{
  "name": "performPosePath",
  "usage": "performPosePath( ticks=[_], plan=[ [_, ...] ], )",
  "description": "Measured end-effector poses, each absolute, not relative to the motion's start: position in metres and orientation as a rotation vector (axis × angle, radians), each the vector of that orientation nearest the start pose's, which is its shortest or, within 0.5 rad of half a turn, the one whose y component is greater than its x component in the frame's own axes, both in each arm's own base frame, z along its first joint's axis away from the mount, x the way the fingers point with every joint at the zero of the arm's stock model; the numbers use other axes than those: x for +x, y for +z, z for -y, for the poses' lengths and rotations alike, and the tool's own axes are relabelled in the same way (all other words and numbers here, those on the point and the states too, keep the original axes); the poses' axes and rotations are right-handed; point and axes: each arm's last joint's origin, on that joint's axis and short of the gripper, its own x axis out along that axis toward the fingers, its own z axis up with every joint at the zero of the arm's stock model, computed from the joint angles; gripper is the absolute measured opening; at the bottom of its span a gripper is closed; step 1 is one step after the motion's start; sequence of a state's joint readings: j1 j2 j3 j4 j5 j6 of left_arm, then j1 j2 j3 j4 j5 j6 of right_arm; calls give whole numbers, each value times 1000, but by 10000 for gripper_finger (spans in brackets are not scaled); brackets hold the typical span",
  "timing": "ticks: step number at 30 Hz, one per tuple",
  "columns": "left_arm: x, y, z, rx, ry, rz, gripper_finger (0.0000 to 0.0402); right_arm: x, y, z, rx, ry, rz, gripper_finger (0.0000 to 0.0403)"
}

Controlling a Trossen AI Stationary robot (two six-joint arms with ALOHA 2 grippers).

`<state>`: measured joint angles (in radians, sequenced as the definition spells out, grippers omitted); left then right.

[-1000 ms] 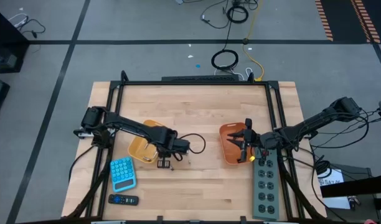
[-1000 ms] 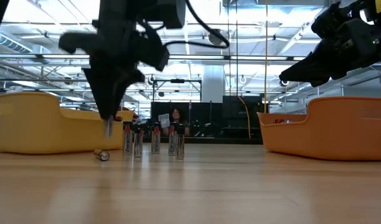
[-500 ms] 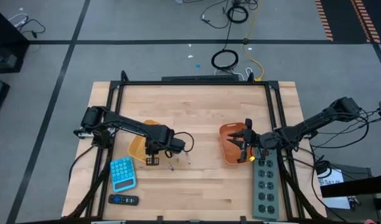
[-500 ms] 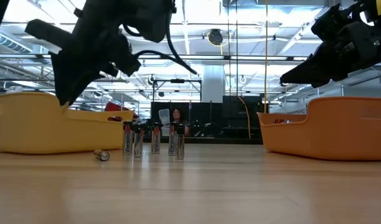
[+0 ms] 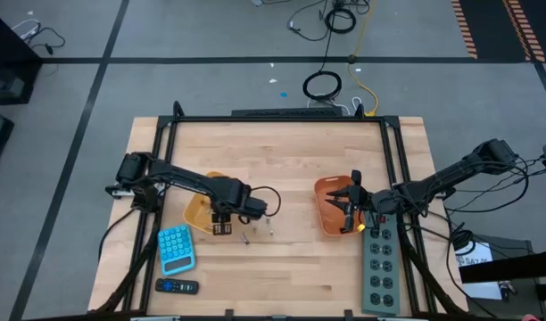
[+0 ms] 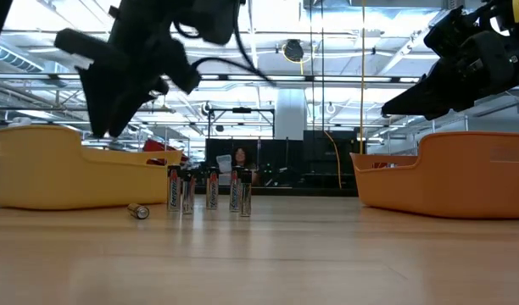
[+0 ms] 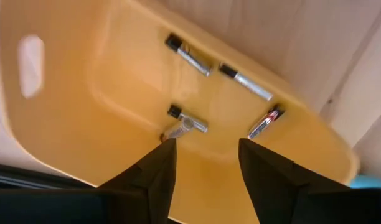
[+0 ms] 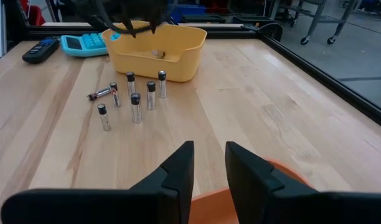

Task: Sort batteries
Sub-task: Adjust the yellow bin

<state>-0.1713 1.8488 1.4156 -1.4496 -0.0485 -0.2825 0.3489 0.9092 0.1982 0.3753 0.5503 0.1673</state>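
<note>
My left gripper [image 5: 220, 225] [image 7: 206, 143] hovers open over the near end of the yellow tray [image 5: 198, 212] [image 7: 72, 112]. Several batteries [image 7: 185, 56] lie on that tray's floor, one [image 7: 185, 126] just past my left fingertips. More batteries [image 8: 136, 107] [image 6: 207, 191] stand upright on the wood right of the tray, and one [image 6: 139, 211] lies on its side. My right gripper [image 5: 349, 206] [image 8: 209, 147] waits open above the orange tray [image 5: 327, 207] [image 6: 450, 178].
A blue calculator [image 5: 176, 247] and a black remote [image 5: 177, 286] lie near the table's near left corner. A grey-green power strip [image 5: 379, 267] runs along the right side, beside the orange tray. The wood with the batteries on it lies between the two trays.
My left gripper has risen from the standing batteries and swung toward the table's left, tipping as it went, and now hangs over the yellow tray. The silvery battery that showed at its fingertips a second ago is no longer there.
</note>
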Motion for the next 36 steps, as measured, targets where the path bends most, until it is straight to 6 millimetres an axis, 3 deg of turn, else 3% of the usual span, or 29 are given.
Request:
performPosePath(
  ticks=[13,26,36],
  plan=[
    [311,222,43,177,213,-1808,186,165,167,-44,11,-223,-288,82],
    [282,174,-5,186,202,-2015,186,164,166,-44,3,-223,-299,82],
    [269,160,-42,240,333,-2061,187,164,166,-44,0,-222,-298,82]
  ],
)
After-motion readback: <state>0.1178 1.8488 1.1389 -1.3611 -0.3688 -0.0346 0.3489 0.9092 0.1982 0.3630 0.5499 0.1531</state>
